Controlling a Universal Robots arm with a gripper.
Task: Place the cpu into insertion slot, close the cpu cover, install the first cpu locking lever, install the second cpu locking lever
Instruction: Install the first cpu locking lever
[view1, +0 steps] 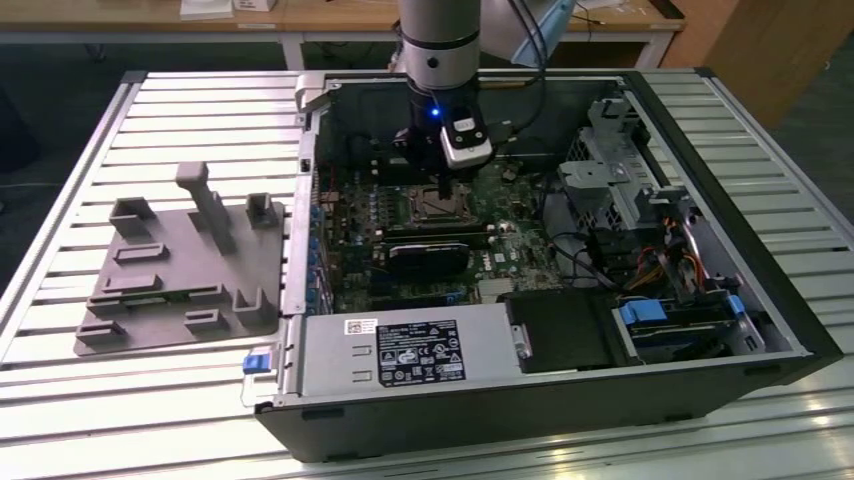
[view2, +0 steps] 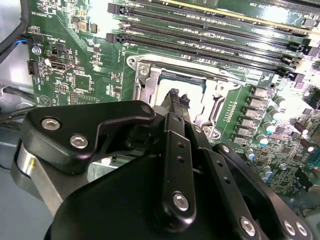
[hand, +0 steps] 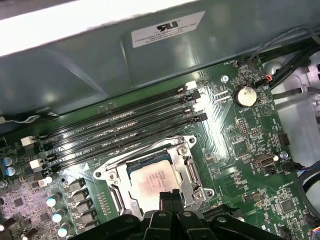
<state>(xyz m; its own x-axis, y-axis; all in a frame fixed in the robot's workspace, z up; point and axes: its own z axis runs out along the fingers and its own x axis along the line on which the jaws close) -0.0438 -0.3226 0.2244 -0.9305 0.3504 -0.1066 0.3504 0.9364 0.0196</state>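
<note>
The cpu (hand: 150, 179) lies flat in the insertion slot (hand: 186, 189) on the green board, its dull silver face up; it also shows as the pale cpu (view2: 167, 86) in the second wrist view. The cpu cover (hand: 192, 172) lies down around it as a silvery frame. A thin wire locking lever (hand: 145, 150) runs along the socket's edge beside the memory slots. My gripper (hand: 170, 196) hangs just over the cpu's near edge with its dark fingertips (view2: 173, 95) together and nothing between them. In the exterior view the gripper (view1: 443, 186) stands above the socket (view1: 434, 205).
Long black memory slots (hand: 120, 131) run beside the socket. The case wall (hand: 150, 60) rises behind them. A black card (view1: 427, 255) sits in front of the socket, the drive cage (view1: 607, 190) to the exterior view's right. A grey fixture (view1: 187, 265) lies outside the case.
</note>
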